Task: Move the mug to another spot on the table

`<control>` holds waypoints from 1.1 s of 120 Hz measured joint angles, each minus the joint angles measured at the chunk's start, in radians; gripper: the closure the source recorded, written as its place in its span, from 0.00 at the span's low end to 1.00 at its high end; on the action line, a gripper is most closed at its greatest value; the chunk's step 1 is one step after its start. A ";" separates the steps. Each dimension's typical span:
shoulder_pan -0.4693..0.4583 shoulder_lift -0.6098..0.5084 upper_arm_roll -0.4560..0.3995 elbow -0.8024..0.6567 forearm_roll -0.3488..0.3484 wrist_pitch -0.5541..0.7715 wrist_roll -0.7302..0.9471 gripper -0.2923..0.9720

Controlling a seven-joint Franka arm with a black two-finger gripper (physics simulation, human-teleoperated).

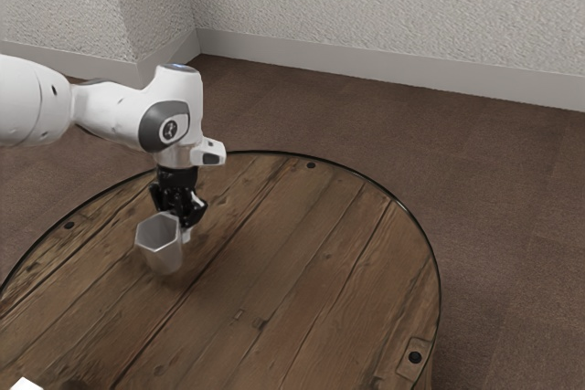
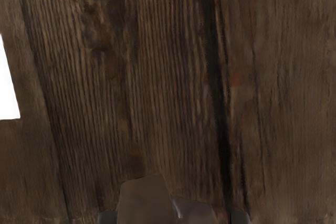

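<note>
Item: pale grey hexagonal mug (image 1: 161, 246), tilted, at 10 o'clock on round dark plank table (image 1: 311, 271); black two-finger gripper (image 1: 186, 219) clamped on its 1 o'clock rim.

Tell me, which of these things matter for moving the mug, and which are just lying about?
In the job: mug, gripper, table.
Lying about: white object near the table's edge; too little shows to name it.
</note>
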 joint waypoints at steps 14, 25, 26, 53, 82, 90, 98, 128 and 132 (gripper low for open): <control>-0.010 0.021 0.000 0.046 -0.042 -0.094 -0.045 0.73; -0.015 0.035 -0.001 0.074 -0.086 -0.149 -0.074 0.74; -0.016 0.038 -0.001 0.077 -0.091 -0.152 -0.077 0.74; -0.090 0.094 -0.002 0.145 -0.168 -0.214 -0.128 0.76; -0.113 0.194 -0.001 0.248 -0.189 -0.236 -0.165 0.76; -0.114 0.225 -0.001 0.280 -0.190 -0.238 -0.173 0.76; -0.113 0.249 -0.001 0.298 -0.190 -0.240 -0.180 0.76; -0.110 0.322 0.001 0.348 -0.187 -0.242 -0.199 0.75; -0.110 0.328 0.001 0.348 -0.189 -0.242 -0.201 0.74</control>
